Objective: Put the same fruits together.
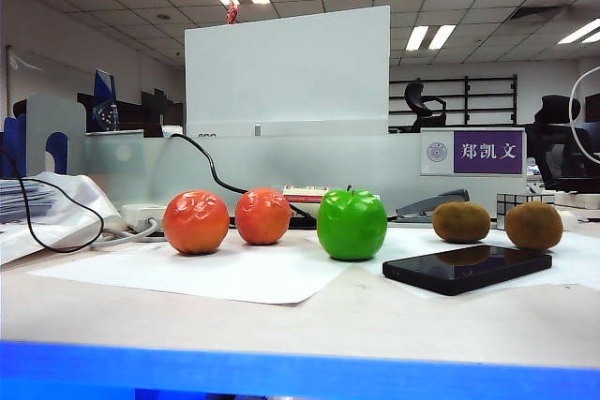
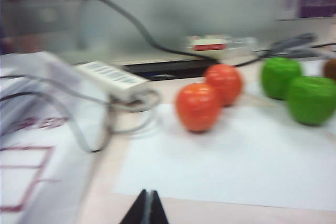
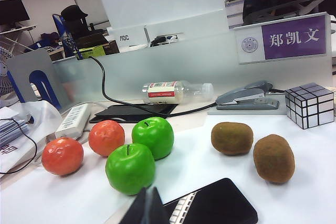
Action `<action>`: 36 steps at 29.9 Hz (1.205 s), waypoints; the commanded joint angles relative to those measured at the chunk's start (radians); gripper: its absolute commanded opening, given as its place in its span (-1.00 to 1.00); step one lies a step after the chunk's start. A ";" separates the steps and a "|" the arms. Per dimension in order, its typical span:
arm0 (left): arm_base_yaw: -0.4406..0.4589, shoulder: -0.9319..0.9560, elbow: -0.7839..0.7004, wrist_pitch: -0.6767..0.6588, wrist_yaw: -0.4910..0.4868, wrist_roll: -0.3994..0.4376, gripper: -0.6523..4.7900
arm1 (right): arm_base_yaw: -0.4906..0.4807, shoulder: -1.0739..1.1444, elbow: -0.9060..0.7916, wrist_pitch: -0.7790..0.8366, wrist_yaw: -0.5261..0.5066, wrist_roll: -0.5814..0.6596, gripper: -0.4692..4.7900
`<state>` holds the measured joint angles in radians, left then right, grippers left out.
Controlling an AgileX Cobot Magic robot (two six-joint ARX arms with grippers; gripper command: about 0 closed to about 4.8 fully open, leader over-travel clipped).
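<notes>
Office tabletop (image 1: 309,311) scene: orange fruits (image 1: 196,221) paired at 9 o'clock, green apples (image 3: 130,168) dead center, kiwis (image 3: 273,158) at 3, black phone (image 1: 466,268) lying just in front. Left gripper (image 2: 146,211) and right gripper (image 3: 146,208) both pinched closed, holding nothing, raised well above the table.

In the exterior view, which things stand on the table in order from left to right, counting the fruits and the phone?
Orange-red fruit → second orange-red fruit → green apple → black phone → kiwi → second kiwi. The phone lies in front of the kiwis.
</notes>
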<state>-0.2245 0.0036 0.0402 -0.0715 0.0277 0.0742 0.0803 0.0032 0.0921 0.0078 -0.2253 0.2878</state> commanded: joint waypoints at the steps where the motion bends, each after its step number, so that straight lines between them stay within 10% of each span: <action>1: 0.092 -0.002 -0.013 0.029 0.008 0.004 -0.77 | 0.001 -0.002 0.004 0.011 -0.002 0.000 -0.82; 13: 0.228 -0.002 -0.031 0.078 0.045 -0.056 -0.77 | 0.001 -0.002 0.004 0.011 -0.001 0.000 -0.82; 36: 0.225 -0.002 -0.031 0.077 0.040 -0.184 -0.77 | 0.001 -0.002 0.004 0.011 -0.002 0.000 -0.82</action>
<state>0.0013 0.0032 0.0082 -0.0113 0.0681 -0.0990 0.0803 0.0032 0.0921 0.0082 -0.2256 0.2878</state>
